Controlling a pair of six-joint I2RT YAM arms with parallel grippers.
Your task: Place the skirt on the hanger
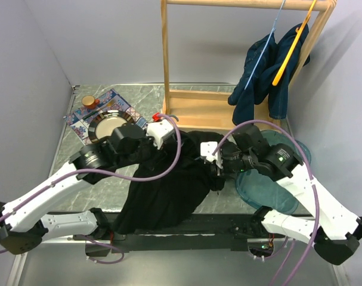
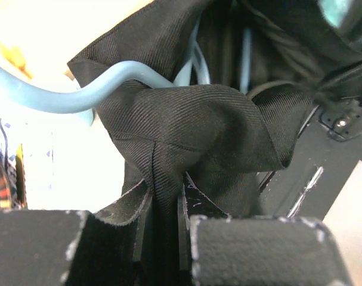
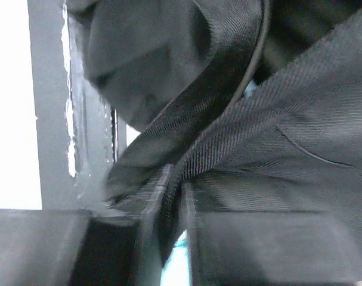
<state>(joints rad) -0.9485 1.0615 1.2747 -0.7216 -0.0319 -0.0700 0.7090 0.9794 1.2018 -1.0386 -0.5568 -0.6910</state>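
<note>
Black woven skirt (image 1: 169, 187) is held crumpled above the middle of the grey marbled surface (image 1: 139, 95), between your two arms. Its far edge reaches toward the tall wooden rack (image 1: 165, 53), and its near part runs over the near edge and the dark rail. In the left wrist view a light blue plastic hanger (image 2: 61, 95) passes into the bunched waist.

Left jaws: clenched on a fold of the skirt. Right jaws: a fold lies between them, but you cannot tell whether it is clamped or let go.

The rack carries a dark blue denim garment (image 1: 261, 71) and an orange hanger (image 1: 294, 47). A dark round plate (image 1: 109, 123) sits on a patterned mat (image 1: 79, 126) at far left, a small brown cup (image 1: 89, 102) beside it. A teal translucent disc (image 1: 258, 187) lies under your right arm.

Bare surface shows between the mat and the rack post.
</note>
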